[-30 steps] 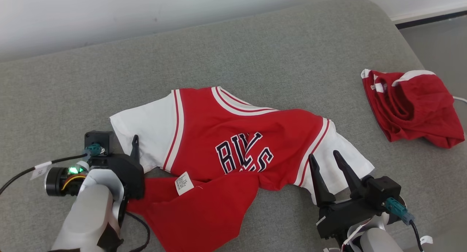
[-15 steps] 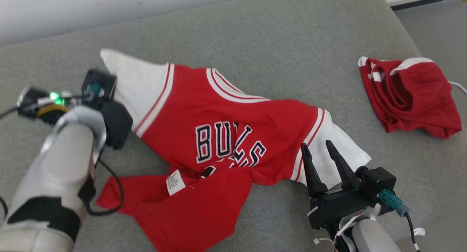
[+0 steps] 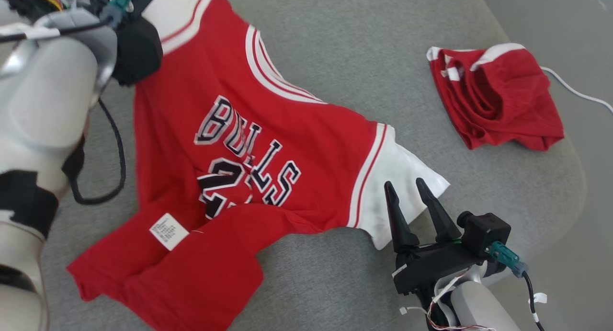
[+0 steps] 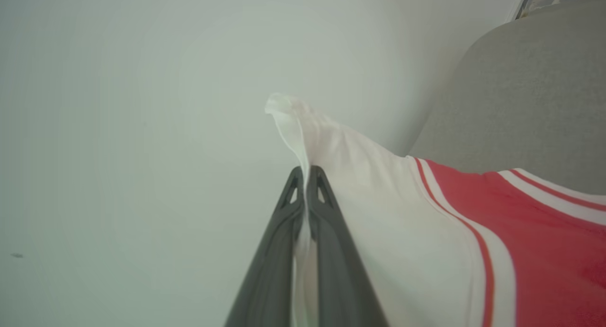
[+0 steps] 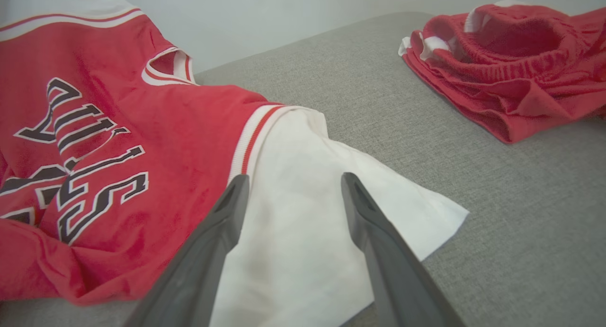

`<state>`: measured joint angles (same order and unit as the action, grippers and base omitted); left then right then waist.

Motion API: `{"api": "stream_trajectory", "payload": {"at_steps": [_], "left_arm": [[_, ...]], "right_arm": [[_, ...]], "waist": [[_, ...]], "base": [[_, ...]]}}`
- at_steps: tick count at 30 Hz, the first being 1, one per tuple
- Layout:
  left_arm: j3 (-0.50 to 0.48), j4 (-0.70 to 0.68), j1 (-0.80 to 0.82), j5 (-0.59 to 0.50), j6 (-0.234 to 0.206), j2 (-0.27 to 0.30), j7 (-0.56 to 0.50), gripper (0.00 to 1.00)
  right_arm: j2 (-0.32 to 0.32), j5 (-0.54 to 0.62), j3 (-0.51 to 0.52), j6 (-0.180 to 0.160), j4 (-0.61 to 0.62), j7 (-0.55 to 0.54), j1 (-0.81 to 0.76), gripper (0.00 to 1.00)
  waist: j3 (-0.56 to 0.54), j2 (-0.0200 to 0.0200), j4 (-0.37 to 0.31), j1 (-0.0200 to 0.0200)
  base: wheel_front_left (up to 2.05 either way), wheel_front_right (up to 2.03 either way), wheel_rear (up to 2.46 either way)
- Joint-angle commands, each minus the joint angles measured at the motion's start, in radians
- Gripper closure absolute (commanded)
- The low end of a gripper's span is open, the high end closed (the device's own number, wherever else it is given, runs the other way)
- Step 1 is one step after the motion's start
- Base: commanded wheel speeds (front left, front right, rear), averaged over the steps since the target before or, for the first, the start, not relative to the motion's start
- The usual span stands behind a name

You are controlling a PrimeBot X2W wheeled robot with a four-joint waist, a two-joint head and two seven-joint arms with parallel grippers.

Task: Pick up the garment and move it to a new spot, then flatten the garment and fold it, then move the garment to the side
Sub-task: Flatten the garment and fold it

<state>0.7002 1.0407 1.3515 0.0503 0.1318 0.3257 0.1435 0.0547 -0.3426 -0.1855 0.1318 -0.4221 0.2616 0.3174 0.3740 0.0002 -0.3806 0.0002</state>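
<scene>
Garment (image 3: 287, 130) sleeve pinched in left hand (image 4: 307, 173), held high; right hand (image 3: 404, 184) spread.

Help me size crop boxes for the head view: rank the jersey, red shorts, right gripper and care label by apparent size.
1. jersey, clearly largest.
2. red shorts and right gripper: about alike, and the gripper sits nearer the camera, so unranked.
3. care label, smallest.
</scene>
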Motion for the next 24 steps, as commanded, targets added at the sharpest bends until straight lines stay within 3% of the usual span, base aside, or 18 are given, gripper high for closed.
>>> {"api": "stream_trajectory", "payload": {"at_steps": [1,12,13,24], "left_arm": [[0.023,-0.006,0.036,0.004,-0.003,0.013,0.019,1.00],[0.071,0.011,0.140,-0.002,-0.028,0.029,0.110,1.00],[0.063,0.038,0.118,0.015,-0.029,0.019,0.112,0.00],[-0.078,0.101,-0.094,0.205,-0.078,-0.042,0.121,0.00]], "right_arm": [[-0.005,-0.011,-0.010,-0.003,0.001,0.004,0.009,0.00],[-0.005,-0.066,-0.044,-0.003,0.001,0.004,0.012,0.00],[-0.006,-0.068,-0.042,-0.003,-0.003,0.004,0.016,0.00],[-0.005,-0.032,-0.004,-0.003,-0.021,0.004,0.008,0.00]], "waist": [[0.034,-0.0002,-0.049,-0.0002],[0.053,-0.0002,-0.096,-0.0002],[0.051,-0.0002,-0.092,-0.0002],[-0.022,-0.0002,-0.003,-0.0002]], "base": [[0.00,0.00,0.00],[0.00,0.00,0.00],[0.00,0.00,0.00],[0.00,0.00,0.00]]}}
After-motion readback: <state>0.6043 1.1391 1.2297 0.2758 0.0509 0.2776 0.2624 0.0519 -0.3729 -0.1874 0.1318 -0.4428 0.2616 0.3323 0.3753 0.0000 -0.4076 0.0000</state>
